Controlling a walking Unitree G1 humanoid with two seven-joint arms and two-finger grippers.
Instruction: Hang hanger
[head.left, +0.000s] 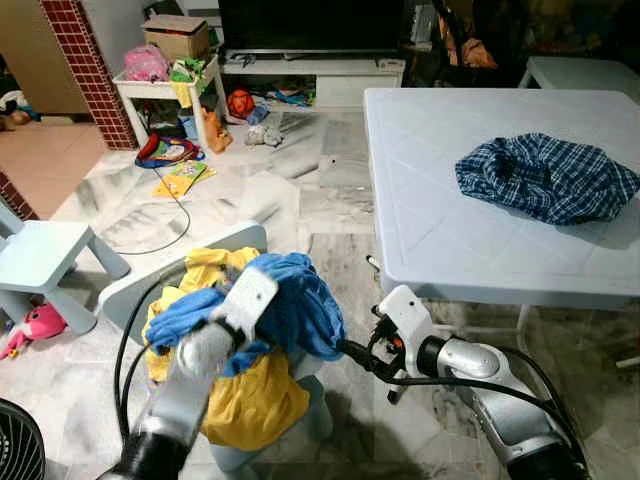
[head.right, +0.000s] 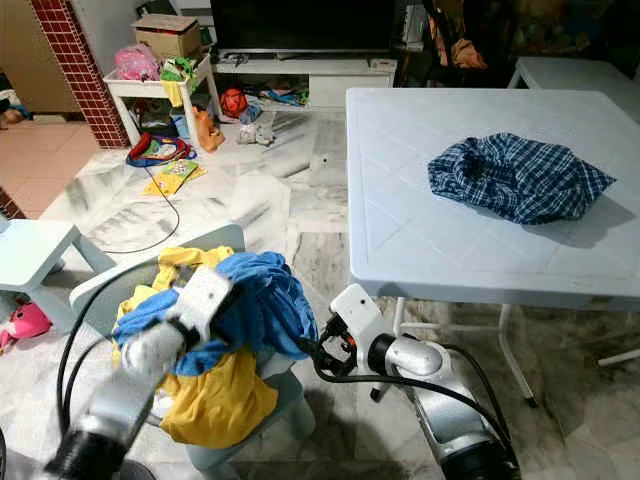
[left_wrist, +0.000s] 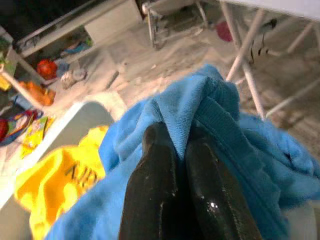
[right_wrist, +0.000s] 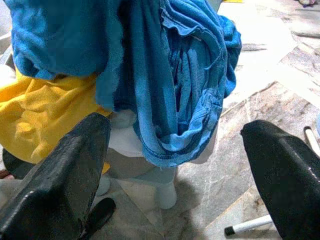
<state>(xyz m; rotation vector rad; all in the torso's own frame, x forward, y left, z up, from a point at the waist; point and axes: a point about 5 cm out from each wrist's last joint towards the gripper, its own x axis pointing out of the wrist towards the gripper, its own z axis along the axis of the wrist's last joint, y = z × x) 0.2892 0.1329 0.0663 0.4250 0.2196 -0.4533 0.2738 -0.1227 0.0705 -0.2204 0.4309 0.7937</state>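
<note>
I have the left end effector pinched shut on a fold of the blue garment, which lies heaped with a yellow garment on the small pale chair just in front of me; the black fingers meet with the cloth ridged up between their tips. My right end effector is spread wide and holds nothing, sitting low beside the hanging edge of the same blue cloth, between the chair and the pale desk on my right. I see no hanger anywhere, so I judge I am at the very start: picking a piece of clothing out of the pile, with the hanging itself not yet begun. The next move, as I read it, calls for lifting the blue piece clear of the yellow one beneath it, then bringing the right side in on the loose hem or collar so the cloth can be spread. The blue garment looks soft and terry-like, bunched in deep folds with a stitched hem drooping over the seat edge. A blue checked shirt lies crumpled on the desk, well apart from both arms
</note>
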